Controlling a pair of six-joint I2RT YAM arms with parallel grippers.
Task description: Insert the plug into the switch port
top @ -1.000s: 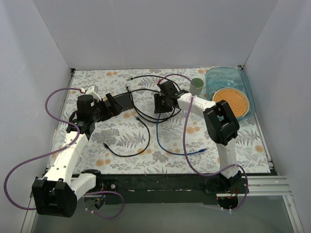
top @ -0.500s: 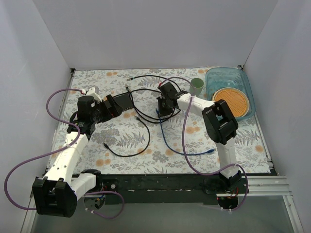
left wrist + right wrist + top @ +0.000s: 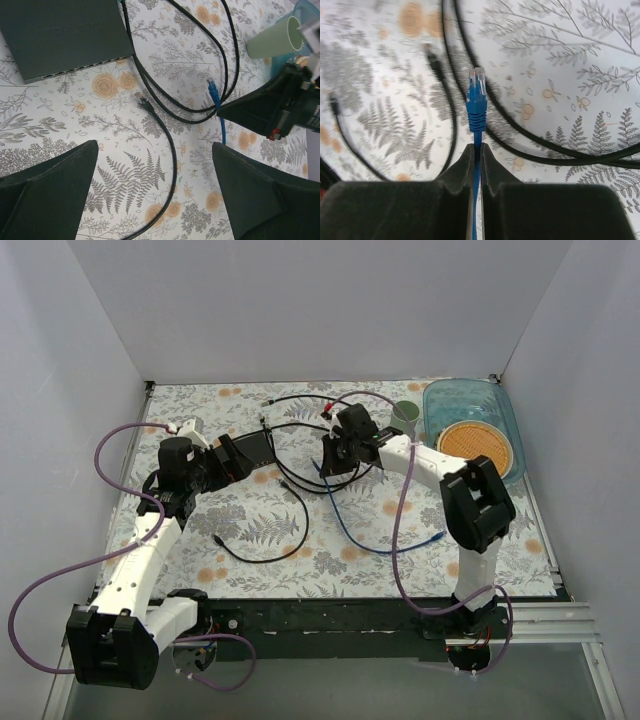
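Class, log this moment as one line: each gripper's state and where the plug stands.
left gripper: open, empty | right gripper: shut on blue cable behind plug | plug: uninserted, apart from switch

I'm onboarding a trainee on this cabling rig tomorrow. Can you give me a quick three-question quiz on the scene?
1. Which camera view shows the switch with its port row?
2. True or false: the right gripper is shut on the blue cable.
3. The left gripper is: A) open and empty; B) shut on the switch; C) shut on the blue cable.
Key: 1 left wrist; 2 true; 3 A.
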